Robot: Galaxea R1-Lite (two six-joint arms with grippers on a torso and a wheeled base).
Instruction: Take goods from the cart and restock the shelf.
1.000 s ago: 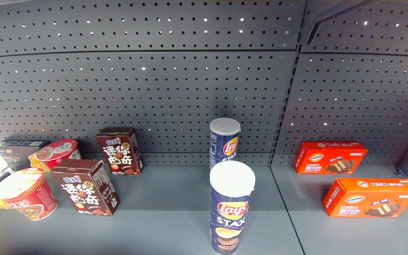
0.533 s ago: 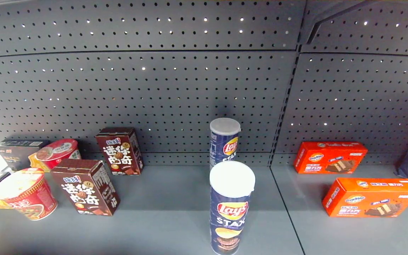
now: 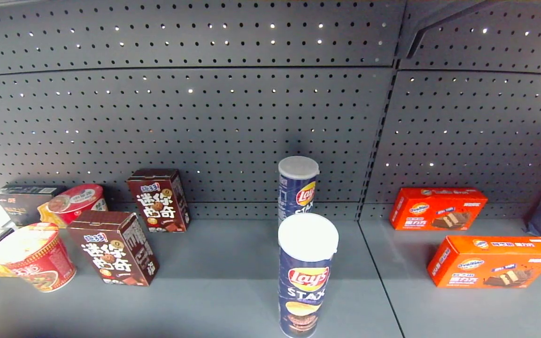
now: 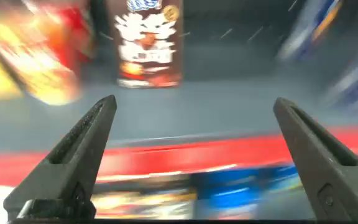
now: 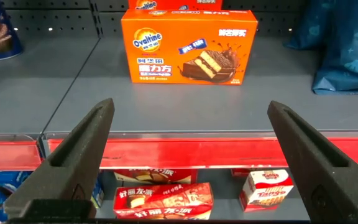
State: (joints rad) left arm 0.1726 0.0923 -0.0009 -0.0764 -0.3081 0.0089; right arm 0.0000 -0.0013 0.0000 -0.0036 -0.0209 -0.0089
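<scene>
I'm looking at the grey shelf (image 3: pixel 223 263) backed by a perforated panel (image 3: pixel 181 117). Two chip cans (image 3: pixel 307 277) are standing mid-shelf, one behind the other. Brown boxes (image 3: pixel 115 249) and noodle cups (image 3: pixel 33 258) are sitting left, orange boxes (image 3: pixel 491 260) right. I'm holding the left claw (image 4: pixel 194 102) wide and the right claw (image 5: pixel 191 104) wide, both facing the shelf's red edge strip (image 5: pixel 185 154).

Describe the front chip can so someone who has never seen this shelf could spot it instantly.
On the grey shelf under the perforated back panel, look near the middle, just left of the seam between boards. Two dark blue chip cans stand upright there, one behind the other. Pick the front chip can, nearest the shelf's edge; the rear chip can stands by the panel.
</scene>
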